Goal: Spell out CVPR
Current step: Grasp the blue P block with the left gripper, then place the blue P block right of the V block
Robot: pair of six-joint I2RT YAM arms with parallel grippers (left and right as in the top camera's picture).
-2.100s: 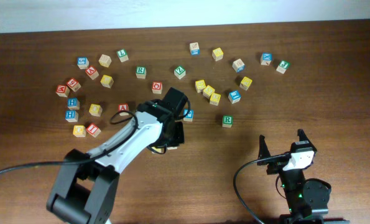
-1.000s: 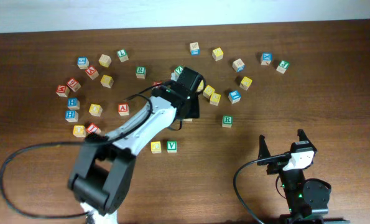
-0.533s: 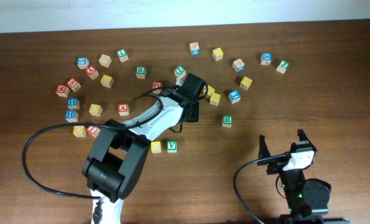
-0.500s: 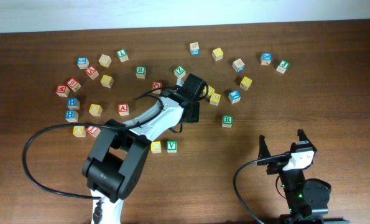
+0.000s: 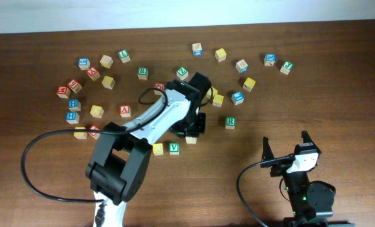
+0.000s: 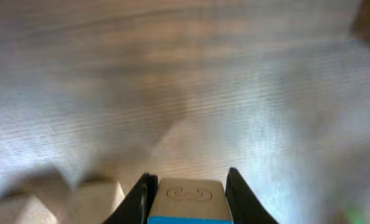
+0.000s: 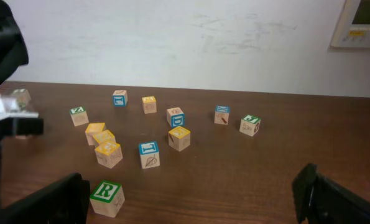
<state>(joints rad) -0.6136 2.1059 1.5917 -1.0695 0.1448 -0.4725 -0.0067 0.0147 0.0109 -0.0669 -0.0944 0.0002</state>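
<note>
Blue cube [image 6: 186,198]: a wooden cube with a blue band along its lower edge, pinched between two dark fingers in the left wrist view. Its letter does not show. From overhead only a pale corner of it peeks out under the hand, near the middle of the surface. Whether it touches the wood cannot be told.
Left hand [image 5: 190,129]: closed on the blue cube, one finger pressed to each side. Its white-and-black arm reaches diagonally from the near left toward the centre.
Green V cube [image 5: 174,148]: sits on the surface just left of the held cube and slightly nearer the robot, V face up.
Yellow cube [image 5: 157,149]: just beside the green V cube on its left, in a row with it. Its letter is too faint to read.
Green R cube [image 5: 230,122]: alone to the right of the left hand, apart from the row, R face up.
Right hand [image 5: 285,144]: jaws spread wide with nothing between them, at the near right of the surface, well apart from every cube.
Red A cube [image 5: 125,111]: left of the arm, among the loose cubes.
Other cubes: scattered in a loose arc across the far half, in yellow, blue, green and red, with a small yellow cluster [image 5: 217,99] just beyond the left hand.
Surface [image 5: 338,75]: dark brown wood grain, blurred in the left wrist view.
</note>
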